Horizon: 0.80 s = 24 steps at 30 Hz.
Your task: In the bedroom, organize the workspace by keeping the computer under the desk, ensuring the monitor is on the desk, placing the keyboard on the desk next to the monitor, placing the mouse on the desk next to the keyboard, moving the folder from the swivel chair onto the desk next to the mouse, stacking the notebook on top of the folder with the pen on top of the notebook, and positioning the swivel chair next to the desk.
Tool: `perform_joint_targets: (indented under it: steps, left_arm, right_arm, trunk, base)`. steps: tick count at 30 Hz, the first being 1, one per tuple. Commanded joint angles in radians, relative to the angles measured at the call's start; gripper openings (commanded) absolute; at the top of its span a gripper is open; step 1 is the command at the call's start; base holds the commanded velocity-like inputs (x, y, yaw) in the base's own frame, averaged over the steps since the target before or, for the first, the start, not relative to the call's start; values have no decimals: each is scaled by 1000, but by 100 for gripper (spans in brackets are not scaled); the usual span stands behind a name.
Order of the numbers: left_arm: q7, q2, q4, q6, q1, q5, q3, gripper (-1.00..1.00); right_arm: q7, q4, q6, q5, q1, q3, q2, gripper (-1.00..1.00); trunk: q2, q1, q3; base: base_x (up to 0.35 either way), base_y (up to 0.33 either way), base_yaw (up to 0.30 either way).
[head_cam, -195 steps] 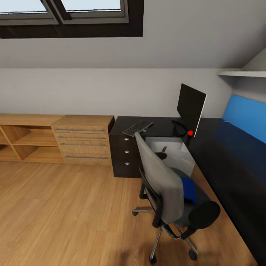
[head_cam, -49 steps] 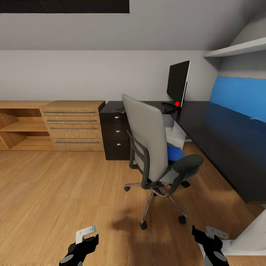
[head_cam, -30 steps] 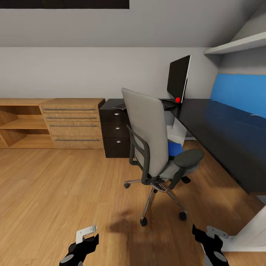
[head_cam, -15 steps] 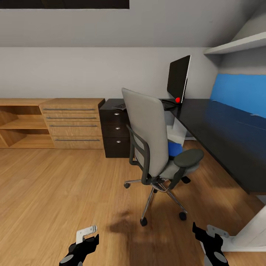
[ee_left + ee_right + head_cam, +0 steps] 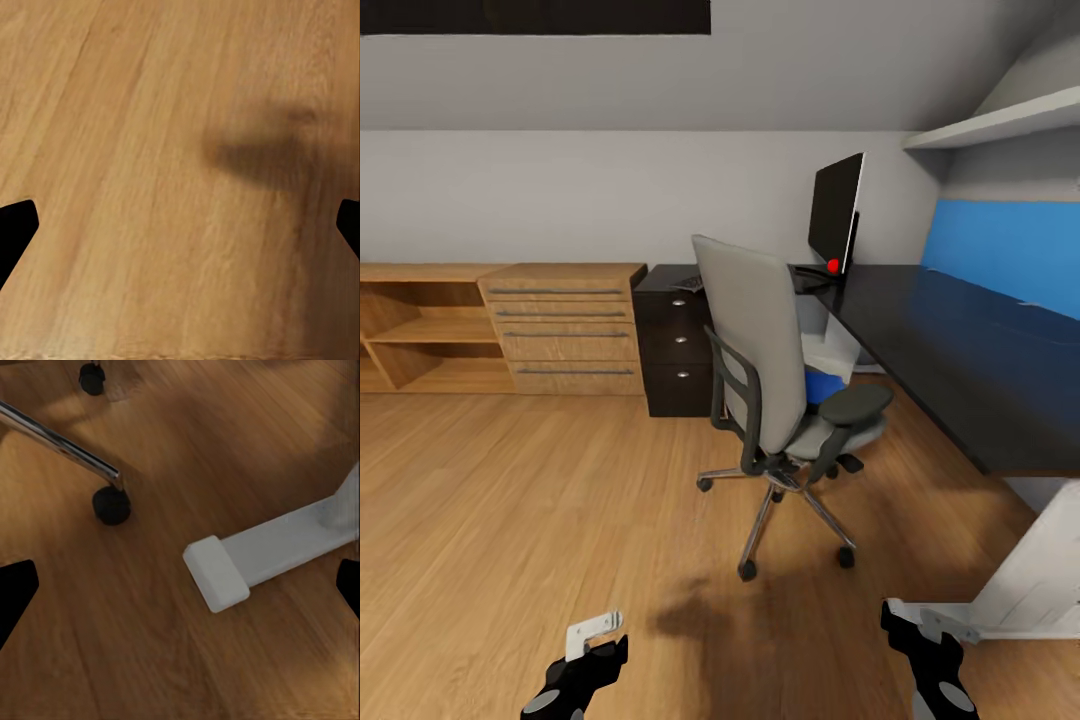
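— Across the wood floor [image 5: 510, 500] from us, the swivel chair [image 5: 760, 350] stands with its back toward the camera, a little off the desk [image 5: 940, 340]. What worries you?

— The folder [image 5: 822, 385]. A strip of blue shows on the seat, between the backrest and the near armrest. Reaching it means going past that armrest, and a chair on castors rolls if nudged. I would judge a bump could spin the seat and slide the folder off.

— And the hands?

— Low at the bottom of the head view, both empty. The left gripper [image 5: 595, 640] has its fingers spread, with bare floor between the tips in its wrist view. The right gripper [image 5: 920, 630] is spread too, and its wrist view looks down on a chair castor [image 5: 112, 505] and a white foot [image 5: 225, 566] of the desk's support.

— So the base is close to that foot?

— It seems so. Driving forward carelessly could clip the white leg [image 5: 1030, 585] or tangle with the chrome star base [image 5: 780, 500].

— What about the desk itself?

— The monitor [image 5: 834, 225] stands on the far corner, red dot showing. Something dark and flat lies behind the chair's back, likely the keyboard [image 5: 688, 285], mostly hidden. The pale box under the desk looks like the computer [image 5: 828, 345]. Mouse, notebook and pen I cannot make out.

— Then placement is a risk?

— Yes: the folder must land near a mouse I cannot yet locate.
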<state>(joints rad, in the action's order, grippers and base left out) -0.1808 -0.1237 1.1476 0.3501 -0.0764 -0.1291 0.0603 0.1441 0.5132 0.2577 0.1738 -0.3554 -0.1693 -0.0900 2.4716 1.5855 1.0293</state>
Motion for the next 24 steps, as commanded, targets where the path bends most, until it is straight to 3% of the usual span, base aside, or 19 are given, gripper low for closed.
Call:
perform_joint_targets:
  steps: [1,12,24]
  left_arm:
    - [-5,-1,1,4,0,-11,1,100]
    - [-5,-1,1,4,0,-11,1,100]
    - [-4,-1,3,4,0,-13,0,100]
  right_arm:
    - [0,0,5,10,0,2,0,100]
    - [0,-1,5,10,0,2,0,100]
    - [0,0,6,10,0,3,0,100]
  trunk:
    - [0,-1,1]
    - [0,-1,1]
    - [0,-1,1]
  base:
    - [-321,0,0]
    - [-273,0,0]
    - [-39,0,0]
